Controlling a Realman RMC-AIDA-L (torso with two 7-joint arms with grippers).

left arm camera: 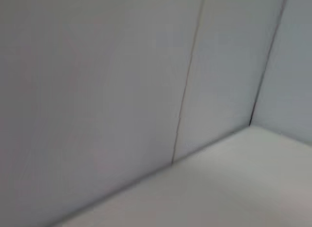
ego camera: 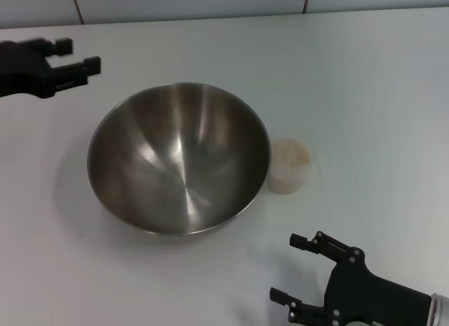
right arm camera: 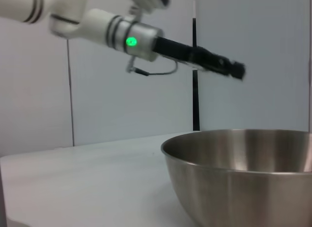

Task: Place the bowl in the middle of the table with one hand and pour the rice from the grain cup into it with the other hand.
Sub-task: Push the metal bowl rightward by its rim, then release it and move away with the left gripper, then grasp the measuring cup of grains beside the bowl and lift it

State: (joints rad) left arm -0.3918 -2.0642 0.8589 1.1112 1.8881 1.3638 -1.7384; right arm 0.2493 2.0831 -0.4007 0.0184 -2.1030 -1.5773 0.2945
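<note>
Head view is filled by the table [ego camera: 365, 80], on which the bowl [ego camera: 179, 158] is set upright near the centre, its inside bare and shiny. Just beside its rim at 3 o'clock the grain cup [ego camera: 289, 166] is stood, filled with rice [ego camera: 289, 155]. At 10 o'clock the left gripper [ego camera: 69, 64] is held level above the table, fingers parted and empty, its arm cut off by the edge. At 5 o'clock the right gripper [ego camera: 300, 268] is seen, fingers spread wide and empty, wrist partly cropped.
</note>
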